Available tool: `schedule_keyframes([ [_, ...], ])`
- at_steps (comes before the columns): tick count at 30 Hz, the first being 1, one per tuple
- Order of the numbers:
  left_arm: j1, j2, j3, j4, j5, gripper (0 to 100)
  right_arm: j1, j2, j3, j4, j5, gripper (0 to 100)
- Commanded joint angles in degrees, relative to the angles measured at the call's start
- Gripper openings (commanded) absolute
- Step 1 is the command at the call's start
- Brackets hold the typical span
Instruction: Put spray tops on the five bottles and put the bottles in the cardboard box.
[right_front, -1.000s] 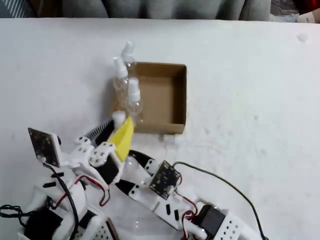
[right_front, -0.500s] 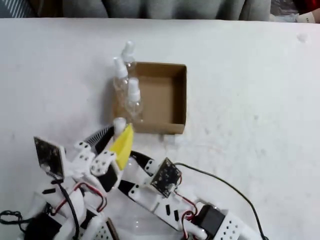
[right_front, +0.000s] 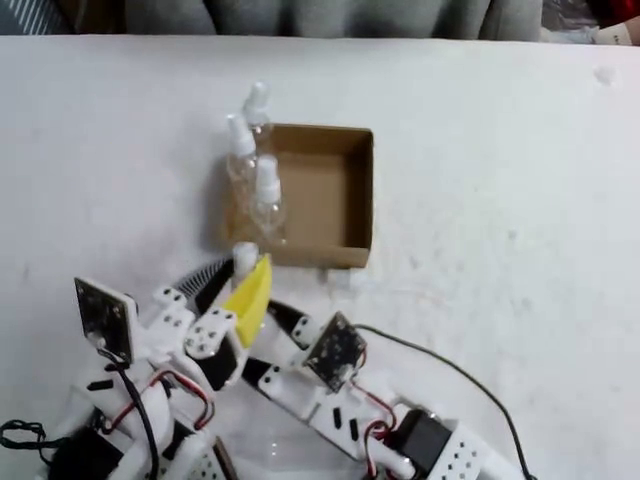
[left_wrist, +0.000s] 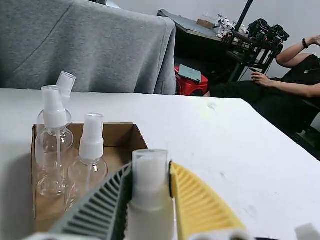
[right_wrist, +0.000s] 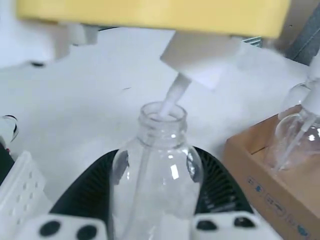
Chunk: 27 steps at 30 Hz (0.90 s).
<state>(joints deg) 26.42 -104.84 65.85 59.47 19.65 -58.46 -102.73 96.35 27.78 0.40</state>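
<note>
Closest to the robot, the right hand (right_wrist: 155, 187) is clamped on a clear, round-bellied plastic bottle (right_wrist: 155, 150), with its black fingers (right_wrist: 220, 185) cupping the belly on either side. The bottle stands upright, long axis vertical and open mouth up, above the white bench (right_front: 500, 150) just short of the box. Empty and thin-walled, it should be very light, smooth enough to slip and easy to dent. The belly below the shoulder looks like the right place to grip, and firmly rather than hard.

Just above it, the left hand (left_wrist: 150, 169) pinches a white spray top (right_wrist: 200, 57) by its cap between a grey ribbed finger and a yellow one. The cap looks stiff and safe to squeeze. The thin dip tube (right_wrist: 172, 95) is probably bendy and best left untouched. The tube points down and its tip has entered the bottle mouth, but the top sits tilted off the bottle's axis, with a gap to the neck. It is not yet seated and, I judge, needs straightening before it is pressed home.

Beyond stands the brown cardboard box (right_front: 330, 200), open upward. Along one of its walls are three capped clear bottles (left_wrist: 90, 160) with nozzles up, two upright and the farthest one leaning at the far corner
</note>
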Motion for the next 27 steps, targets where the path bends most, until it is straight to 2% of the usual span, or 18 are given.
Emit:
schedule_keyframes([
  [1, 0.92, -0.13, -0.26, 0.26, -0.70, 2, 1.27, -0.40, 0.09, -1.10, -0.44, 1.6],
  [4, 0.84, -0.13, -0.18, 0.79, -1.05, 2, 1.27, -0.40, 0.09, -1.10, -0.44, 1.6],
  [9, 1.10, -0.13, -0.09, 2.73, -8.18, 2, 1.27, -0.40, 0.09, -1.45, -0.18, 1.6],
  [27, 1.19, -0.13, 1.05, 3.96, -8.62, 2, 1.27, -0.40, 0.44, -2.07, -0.44, 1.6],
])
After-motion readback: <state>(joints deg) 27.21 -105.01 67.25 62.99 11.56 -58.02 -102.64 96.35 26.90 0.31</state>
